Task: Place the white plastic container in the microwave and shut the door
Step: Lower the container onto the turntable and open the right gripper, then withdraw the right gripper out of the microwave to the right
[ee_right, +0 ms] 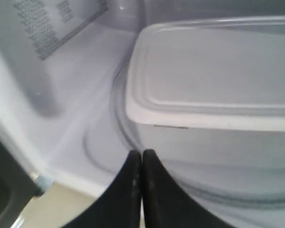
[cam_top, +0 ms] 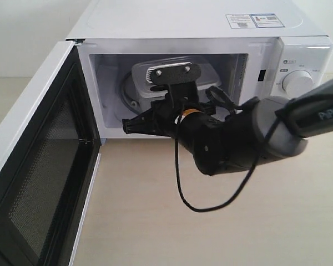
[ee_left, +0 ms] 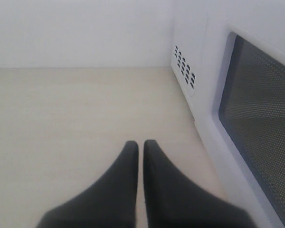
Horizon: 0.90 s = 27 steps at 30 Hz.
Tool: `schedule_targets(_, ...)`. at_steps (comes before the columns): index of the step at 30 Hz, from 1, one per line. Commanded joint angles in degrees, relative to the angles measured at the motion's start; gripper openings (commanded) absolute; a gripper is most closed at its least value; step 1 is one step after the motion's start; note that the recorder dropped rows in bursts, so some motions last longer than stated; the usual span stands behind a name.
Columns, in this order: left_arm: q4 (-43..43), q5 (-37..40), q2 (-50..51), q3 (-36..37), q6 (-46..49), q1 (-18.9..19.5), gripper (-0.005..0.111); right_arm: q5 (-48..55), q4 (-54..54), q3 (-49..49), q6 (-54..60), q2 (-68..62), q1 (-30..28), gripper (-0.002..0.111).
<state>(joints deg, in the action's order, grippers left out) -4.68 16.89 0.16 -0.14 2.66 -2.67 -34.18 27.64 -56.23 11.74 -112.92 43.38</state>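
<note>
The right arm's black fingers (ee_right: 132, 187) were pressed together, empty, just before the shallow white lidded plastic container (ee_right: 213, 71), which sat on the glass turntable (ee_right: 102, 142) inside the large white box microwave (cam_top: 177, 22). Its white side-hinged door (cam_top: 28, 116) stood wide open. The left arm's black fingers (ee_left: 116, 185), also pressed together, hung above the pale wooden surface (ee_left: 61, 104) beside that door.
</note>
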Motion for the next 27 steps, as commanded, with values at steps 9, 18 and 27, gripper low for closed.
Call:
schedule_targets(9,-0.49,0.06,-0.16,0.14,0.32,0.15,0.004,-14.72,0.22,26.05,0.75,17.25,9.92,0.0)
schedule_targets(18,-0.49,0.06,-0.16,0.14,0.32,0.15,0.004,-23.94,16.09,43.59,-0.15,32.97,11.03,0.0)
schedule_targets(27,-0.49,0.06,-0.16,0.14,0.32,0.15,0.004,-31.25,30.74,48.92,16.93,46.06,10.81,0.0)
